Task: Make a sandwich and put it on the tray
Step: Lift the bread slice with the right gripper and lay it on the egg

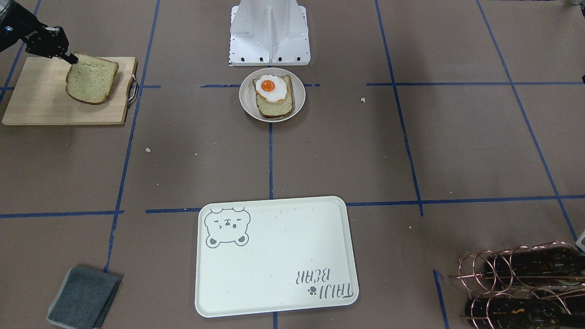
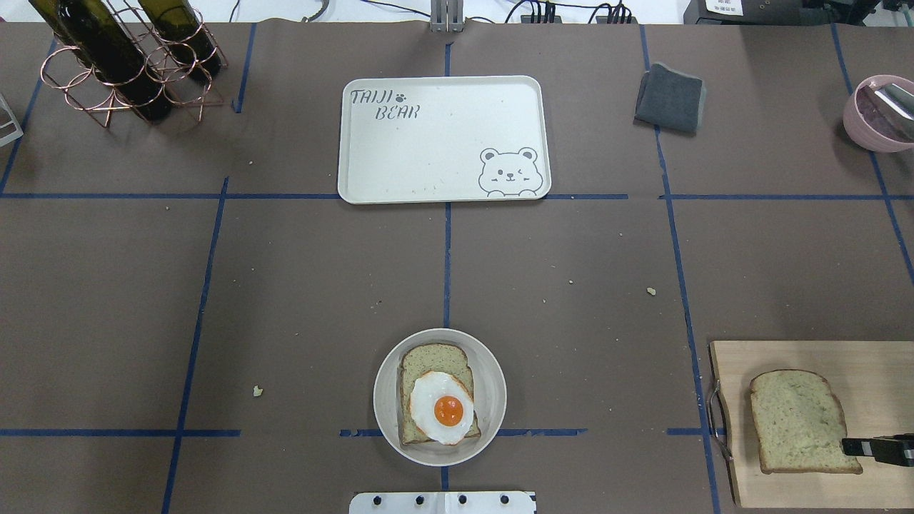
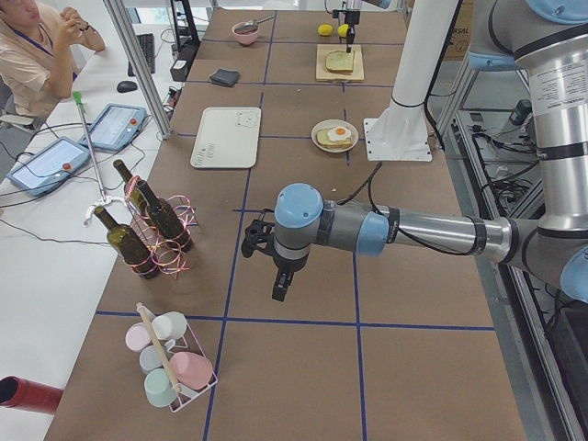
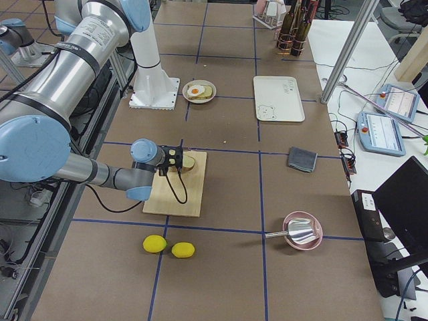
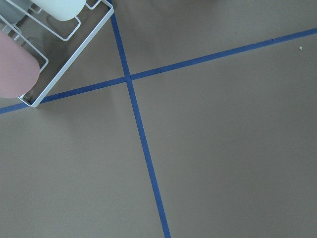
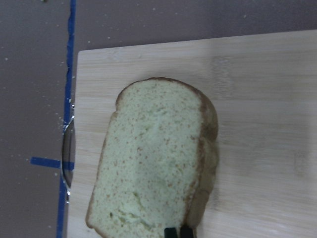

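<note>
My right gripper is shut on the corner of a bread slice and holds it tilted just above the wooden cutting board. The wrist view shows the slice with the fingertips pinching its near edge. The second bread slice lies on the small round plate with the fried egg on top. The cream bear tray is empty. My left gripper hangs over bare table far from these; it is open.
A copper rack of wine bottles stands beside the tray. A folded grey cloth and a pink bowl lie on the far right. Two lemons sit beyond the board. A cup rack is near the left gripper.
</note>
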`<state>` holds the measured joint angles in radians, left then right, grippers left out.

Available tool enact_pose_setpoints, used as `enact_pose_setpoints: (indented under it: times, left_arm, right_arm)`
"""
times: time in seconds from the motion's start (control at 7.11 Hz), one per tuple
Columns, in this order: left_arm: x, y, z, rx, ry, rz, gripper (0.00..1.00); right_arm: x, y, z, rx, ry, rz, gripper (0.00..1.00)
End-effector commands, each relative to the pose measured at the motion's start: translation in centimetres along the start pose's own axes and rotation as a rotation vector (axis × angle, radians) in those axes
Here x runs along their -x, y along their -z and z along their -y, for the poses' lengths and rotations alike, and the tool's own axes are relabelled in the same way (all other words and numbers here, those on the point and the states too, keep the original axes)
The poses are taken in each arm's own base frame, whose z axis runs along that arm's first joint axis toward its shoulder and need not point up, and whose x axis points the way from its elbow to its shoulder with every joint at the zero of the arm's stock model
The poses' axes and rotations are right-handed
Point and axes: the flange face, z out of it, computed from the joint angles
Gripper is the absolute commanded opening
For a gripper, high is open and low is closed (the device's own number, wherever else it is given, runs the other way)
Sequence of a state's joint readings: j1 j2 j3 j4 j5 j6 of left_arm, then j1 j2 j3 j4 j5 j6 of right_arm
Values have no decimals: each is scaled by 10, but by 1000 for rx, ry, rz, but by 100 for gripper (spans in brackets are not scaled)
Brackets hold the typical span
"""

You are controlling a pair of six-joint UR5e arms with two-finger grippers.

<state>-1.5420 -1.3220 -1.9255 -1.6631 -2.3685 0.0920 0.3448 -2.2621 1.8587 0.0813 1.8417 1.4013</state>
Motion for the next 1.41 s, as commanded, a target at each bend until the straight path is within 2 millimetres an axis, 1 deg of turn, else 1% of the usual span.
enact_pose_setpoints:
  times: [0.0,0.14,0.28,0.42,0.56,0.7,0.84,0.99,1.13,1.27]
  left_arm:
    - [1,-1,-3,5,6,0,100]
    - [2,-2,-4,8,10,0,100]
    - [4,-4,-7,14,16,-1,100]
    - [5,-5,-8,16,19,-3,100]
    - [5,-5,-8,16,19,-3,100]
    - [5,-5,-8,13,15,-3,100]
    - [5,-5,-8,12,14,-2,100]
    - [4,-5,-8,11,13,-2,100]
    - [4,-4,-7,9,11,-2,100]
    - [2,-4,-5,6,13,-32,100]
  right_arm:
    - [51,-1,14,-1,26,138,0]
    - [76,-15,31,-10,43,201,0]
    - [100,-39,47,-20,49,219,0]
    - [147,-74,71,-32,56,238,0]
    - [201,-110,95,-34,55,238,0]
    - [268,-140,122,-47,50,233,0]
    - [323,-167,129,-64,40,228,0]
    - [364,-191,113,-79,44,246,0]
    - [390,-212,91,-85,48,246,0]
    - [398,-232,65,-88,50,234,0]
